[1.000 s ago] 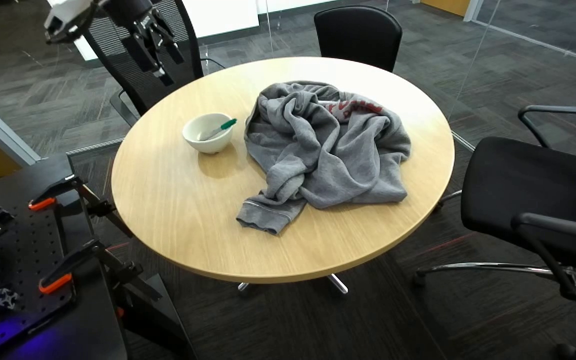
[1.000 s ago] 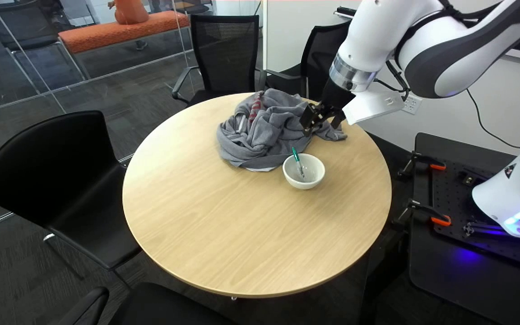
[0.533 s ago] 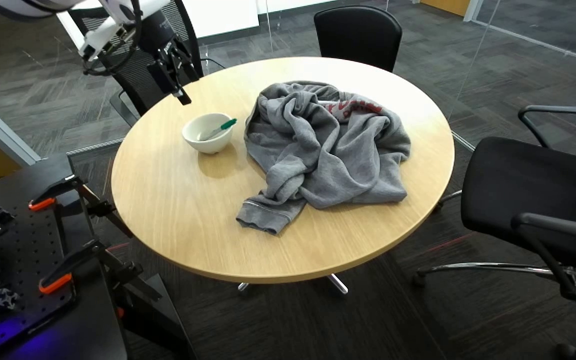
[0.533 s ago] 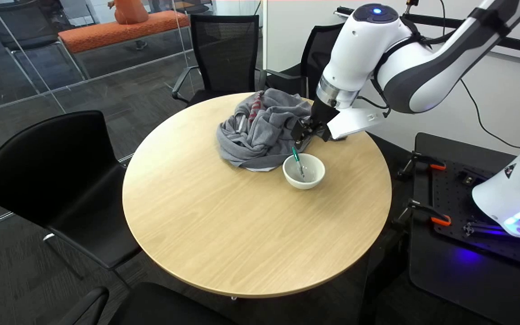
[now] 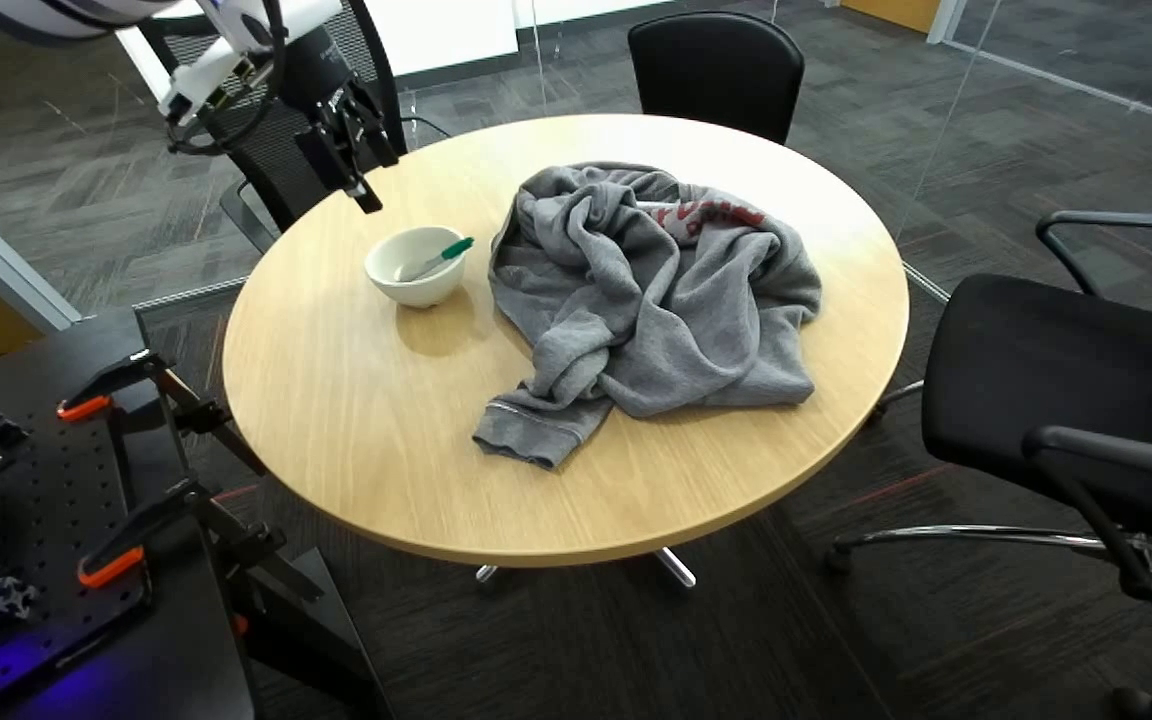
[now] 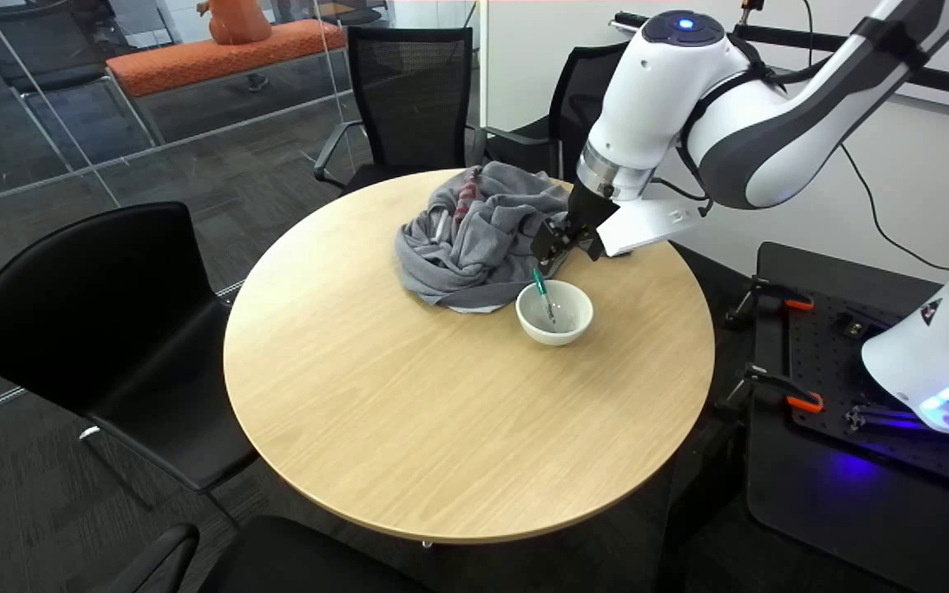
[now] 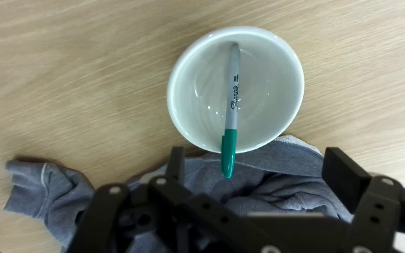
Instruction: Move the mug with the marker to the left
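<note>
White mug (image 7: 260,89) w/ green marker (image 7: 233,102) on round table (image 5: 356,420)

Mug stands upright on wood-grain top, just beside grey sweatshirt (image 5: 656,300) w/ red print. Marker leans in it: grey barrel inside, cap poking past rim on sweatshirt side. Gripper (image 7: 255,163) hangs above, tilted, clear of mug; fingers (image 7: 345,177) spread well apart; in wrist view cap shows b/w them. White arm (image 6: 647,91) extends from base (image 6: 936,362) on blk side table (image 6: 812,494), orange-tipped clamps (image 5: 114,567) at its edge. Blk chairs (image 5: 716,75) around; orange bench (image 6: 170,70) in bkgd in an exterior view.
</note>
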